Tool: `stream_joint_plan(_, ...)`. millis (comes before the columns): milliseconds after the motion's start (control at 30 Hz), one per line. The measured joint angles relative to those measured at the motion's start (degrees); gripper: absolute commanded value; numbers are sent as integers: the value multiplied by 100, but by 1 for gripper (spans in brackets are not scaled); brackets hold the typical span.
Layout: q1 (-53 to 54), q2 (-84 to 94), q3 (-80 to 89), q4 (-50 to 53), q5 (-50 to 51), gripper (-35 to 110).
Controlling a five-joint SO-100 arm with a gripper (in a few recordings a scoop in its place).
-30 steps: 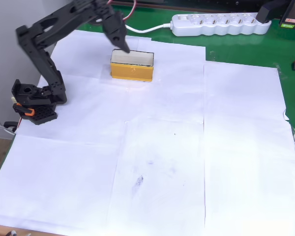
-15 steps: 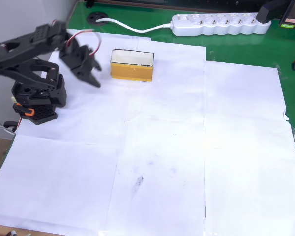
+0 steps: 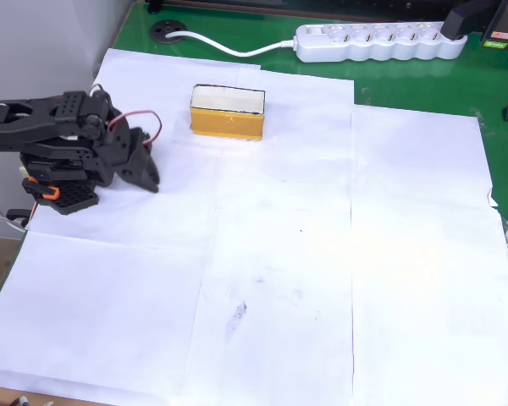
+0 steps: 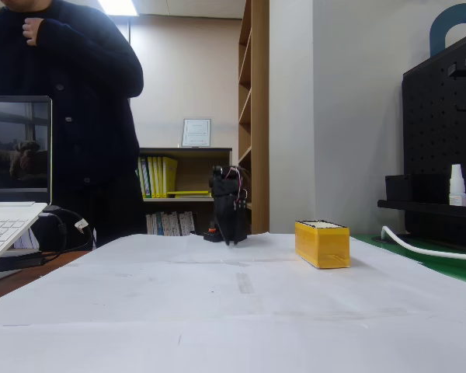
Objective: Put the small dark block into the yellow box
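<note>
The yellow box stands open-topped on the white paper at the back of the table, and it also shows as an orange-yellow block right of centre. Its pale inside is visible from above, with nothing dark showing in it. The small dark block is hidden from view. The black arm is folded low over its base at the left. My gripper points down at the paper, left of and nearer than the box, apart from it. Its fingers come together in one tip with nothing between them. In the fixed view the gripper hangs behind the box's left.
A white power strip and its cable lie on the green mat behind the box. White paper sheets cover the table. A laptop sits at the left edge, and a person stands behind it.
The arm has drawn back from above the box's left end and folded down over its base. The gripper dropped towards the paper and its fingers closed.
</note>
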Motion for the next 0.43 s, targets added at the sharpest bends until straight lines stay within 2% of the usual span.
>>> stream_joint_plan(433,-44,-26,0,0,18,0)
